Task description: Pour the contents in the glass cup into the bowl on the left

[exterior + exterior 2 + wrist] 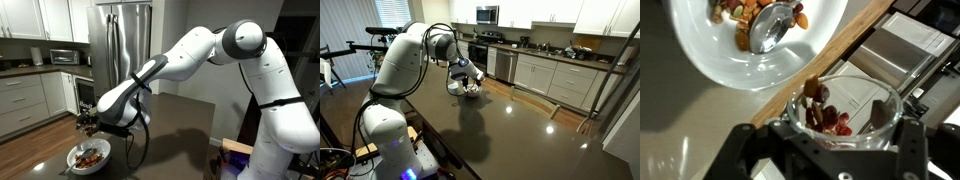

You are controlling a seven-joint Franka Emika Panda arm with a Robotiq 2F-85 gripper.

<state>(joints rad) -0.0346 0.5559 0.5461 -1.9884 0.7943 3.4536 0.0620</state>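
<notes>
Tool (835,142) clenched on glass cup (887,100), contents (825,118) inside, near bowl (720,55) w/ spoon (770,25).

A dark, glossy tabletop (520,130) fills the lower part of both exterior views and catches reflected ceiling light. The white bowl (78,165) rests on it at lower left. In the wrist view the bowl sits close to the tabletop's pale diagonal edge.
</notes>
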